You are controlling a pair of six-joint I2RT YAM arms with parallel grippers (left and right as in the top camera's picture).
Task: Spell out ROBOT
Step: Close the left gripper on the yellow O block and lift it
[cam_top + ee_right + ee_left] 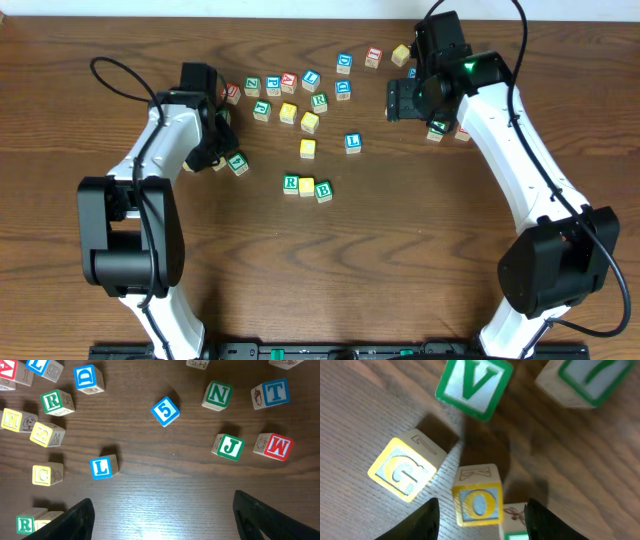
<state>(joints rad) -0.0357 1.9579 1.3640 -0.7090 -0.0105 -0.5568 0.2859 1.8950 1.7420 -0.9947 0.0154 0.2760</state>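
A short row stands mid-table: a green-framed R cube [291, 183], a yellow cube [307, 186] and a green-framed B cube [323, 191]. In the left wrist view a yellow-framed O cube [477, 502] sits between the jaws of my left gripper [482, 510], with a gap showing on both sides, so the jaws are open around it. From overhead the left gripper [218, 145] is at the left of the scattered cubes. The blue-framed T cube [272, 394] lies far ahead of my right gripper [162, 520], which is open over bare wood.
Near the O cube lie a yellow G cube [402, 470], a green V cube [474, 385] and a green-edged cube [515, 525] touching its side. Ahead of the right gripper are a blue L [102, 467], blue 5 [166, 411], green J [229, 447], red M [272, 446] and another green R [55, 402].
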